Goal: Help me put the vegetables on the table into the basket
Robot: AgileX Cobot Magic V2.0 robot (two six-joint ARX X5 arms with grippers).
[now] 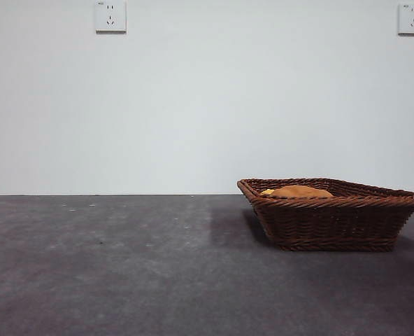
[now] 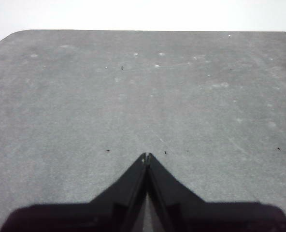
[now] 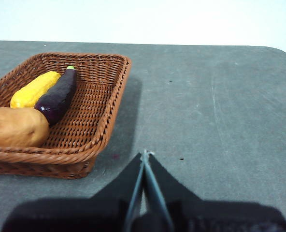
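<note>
Basket (image 3: 92,104): on the counter (image 3: 206,106), holding potato (image 3: 15,126), eggplant (image 3: 57,95), corn (image 3: 34,88)
Right hand (image 3: 144,155): jaws pressed together, empty, just beside basket, above counter
Left hand (image 2: 146,157): jaws together, empty, over bare counter

A plain indoor test room, more lab than home: a bare white wall (image 1: 207,105) runs behind a dark grey mottled table (image 1: 123,266), with nothing on it but two white power sockets, one at upper left (image 1: 110,16) and one at upper right (image 1: 412,18). No furniture or decoration shows anywhere.
</note>
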